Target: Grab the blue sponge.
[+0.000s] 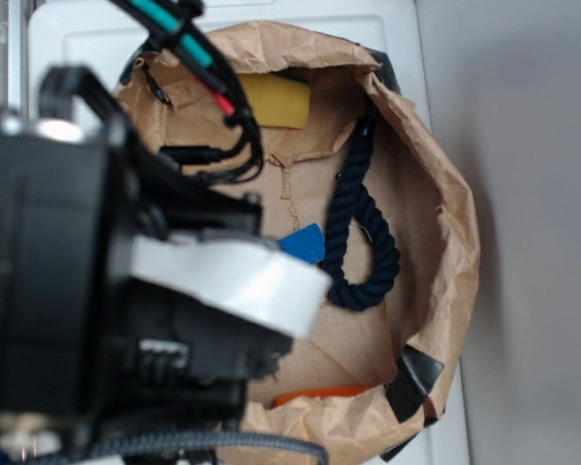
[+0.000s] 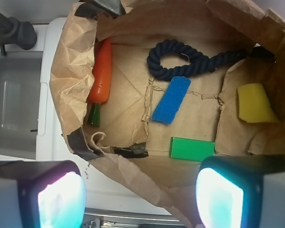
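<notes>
The blue sponge (image 2: 171, 100) lies flat and slanted on the floor of the brown paper bag (image 2: 73, 71), just below the loop of the navy rope (image 2: 183, 61). In the exterior view only one corner of the blue sponge (image 1: 305, 243) shows past the arm. My gripper (image 2: 140, 197) hangs high above the bag's near rim, open, with nothing between its wide-apart fingers (image 2: 218, 197). The sponge is well ahead of the fingertips, not touching them.
Inside the bag lie a green block (image 2: 192, 148), a yellow sponge (image 2: 255, 103) at the right and an orange carrot (image 2: 102, 71) at the left. The bag's crumpled walls stand up all round. A grey sink (image 2: 14, 99) lies left of the bag.
</notes>
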`<state>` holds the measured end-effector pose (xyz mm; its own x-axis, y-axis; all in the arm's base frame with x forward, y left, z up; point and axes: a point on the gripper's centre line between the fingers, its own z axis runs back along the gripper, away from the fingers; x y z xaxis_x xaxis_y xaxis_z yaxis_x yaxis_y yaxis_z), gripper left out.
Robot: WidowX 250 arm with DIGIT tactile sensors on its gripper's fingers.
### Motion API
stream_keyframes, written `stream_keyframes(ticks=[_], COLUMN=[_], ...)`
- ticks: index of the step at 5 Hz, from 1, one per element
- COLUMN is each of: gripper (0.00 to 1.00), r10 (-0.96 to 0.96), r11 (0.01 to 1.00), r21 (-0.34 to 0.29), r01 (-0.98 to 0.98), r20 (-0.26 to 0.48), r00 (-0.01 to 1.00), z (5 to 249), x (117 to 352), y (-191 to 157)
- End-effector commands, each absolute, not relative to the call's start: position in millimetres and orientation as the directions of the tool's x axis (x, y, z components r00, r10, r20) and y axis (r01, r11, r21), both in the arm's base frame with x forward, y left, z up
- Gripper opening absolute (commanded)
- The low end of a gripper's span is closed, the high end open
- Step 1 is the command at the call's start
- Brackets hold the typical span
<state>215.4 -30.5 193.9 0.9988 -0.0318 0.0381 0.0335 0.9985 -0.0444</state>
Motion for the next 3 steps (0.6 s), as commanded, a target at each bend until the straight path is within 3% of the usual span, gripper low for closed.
stream_keyframes(ticks=[1,2,3], gripper=[1.0,1.0,1.0], r10=[-0.006,-0.02,0.103], r11=[0.999,0.992,0.99], r21=[-0.049,-0.122,-0.107], r01=[0.011,0.032,-0.092], r20=[0.092,0.103,0.099], r00=[0.996,0.995,0.99], z=[207,199,170], x=[221,208,226], y=[-26,11,24])
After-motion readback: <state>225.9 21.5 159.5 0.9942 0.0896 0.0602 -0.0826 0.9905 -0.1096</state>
